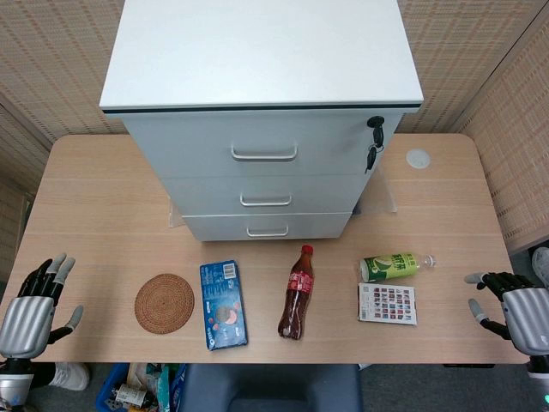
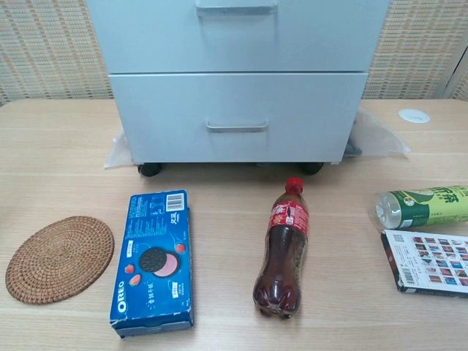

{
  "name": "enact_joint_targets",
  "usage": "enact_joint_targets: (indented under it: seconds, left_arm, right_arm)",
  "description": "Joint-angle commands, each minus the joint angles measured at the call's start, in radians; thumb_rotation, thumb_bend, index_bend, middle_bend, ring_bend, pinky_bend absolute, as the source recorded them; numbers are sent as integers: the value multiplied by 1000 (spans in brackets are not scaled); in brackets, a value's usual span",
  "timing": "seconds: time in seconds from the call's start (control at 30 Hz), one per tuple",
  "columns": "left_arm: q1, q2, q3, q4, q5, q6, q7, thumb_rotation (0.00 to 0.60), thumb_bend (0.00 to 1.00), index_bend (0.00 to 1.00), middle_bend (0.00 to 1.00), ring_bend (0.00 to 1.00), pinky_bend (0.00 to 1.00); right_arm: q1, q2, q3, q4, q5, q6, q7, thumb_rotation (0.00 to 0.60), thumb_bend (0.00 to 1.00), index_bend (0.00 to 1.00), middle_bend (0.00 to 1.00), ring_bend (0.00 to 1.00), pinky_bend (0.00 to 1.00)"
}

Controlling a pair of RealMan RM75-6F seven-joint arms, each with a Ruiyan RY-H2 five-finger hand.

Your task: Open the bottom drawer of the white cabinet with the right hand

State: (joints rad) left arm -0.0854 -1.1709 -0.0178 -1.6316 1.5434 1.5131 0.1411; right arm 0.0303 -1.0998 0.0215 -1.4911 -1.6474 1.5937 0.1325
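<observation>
**Observer:** Where's the cabinet?

**Operator:** I see the white cabinet (image 1: pixel 262 94) at the back middle of the table (image 1: pixel 94 223), on dark casters over a clear plastic sheet (image 2: pixel 380 135). Three drawers, all flush. The bottom drawer (image 2: pixel 238 117) is shut, its handle (image 2: pixel 236 126) centred on the front. Keys (image 1: pixel 374 142) hang from the lock at the top drawer's right end.

**Observer:** Hands?

**Operator:** My right hand (image 1: pixel 513 309) sits at the table's right edge, near the front, fingers half open, holding nothing, well apart from the cabinet. My left hand (image 1: pixel 33 309) is at the front left corner, splayed and also empty. Only the head view shows them; the chest view catches neither.

**Observer:** Clutter in front?

**Operator:** A row across the front. Woven round coaster (image 2: pixel 60 258) furthest left. Beside it a blue Oreo box (image 2: pixel 153 261) lying flat. Then a cola bottle (image 2: pixel 282 256) on its side, red cap pointing toward the cabinet. To the right a green bottle (image 1: pixel 395 267) on its side, and just in front of it a small printed box (image 1: pixel 387 304) with a colour grid on top; touching or not, I can't tell. A white round grommet (image 1: pixel 418 158) sits in the tabletop right of the cabinet.
</observation>
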Motion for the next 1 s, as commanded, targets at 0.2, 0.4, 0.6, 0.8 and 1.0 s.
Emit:
enact_joint_targets:
  seconds: [0.2, 0.4, 0.6, 0.8, 1.0]
  left_arm:
    - [-2, -11, -4, 13, -3, 0, -3, 600, 339, 19, 0, 22, 125]
    - [-2, -13, -6, 17, -5, -2, -7, 600, 339, 19, 0, 22, 125]
    - [-5, -14, -5, 22, -3, -8, -10, 600, 339, 19, 0, 22, 125]
    - [-7, -12, -6, 26, -2, -9, -16, 600, 339, 19, 0, 22, 125]
    - [-11, -11, -3, 27, 0, -18, -16, 600, 339, 19, 0, 22, 125]
  right_arm:
    - [5, 0, 1, -6, 6, -8, -11, 600, 319, 394, 478, 401, 440]
    - [11, 1, 2, -13, 4, -14, -18, 600, 319, 372, 478, 401, 440]
    - [35, 9, 5, -52, 4, -52, -61, 600, 319, 333, 476, 401, 440]
    - [110, 43, 25, -148, -7, -149, -167, 600, 319, 299, 527, 499, 463]
    - [223, 58, 67, -251, 10, -296, -290, 600, 330, 283, 746, 740, 742]
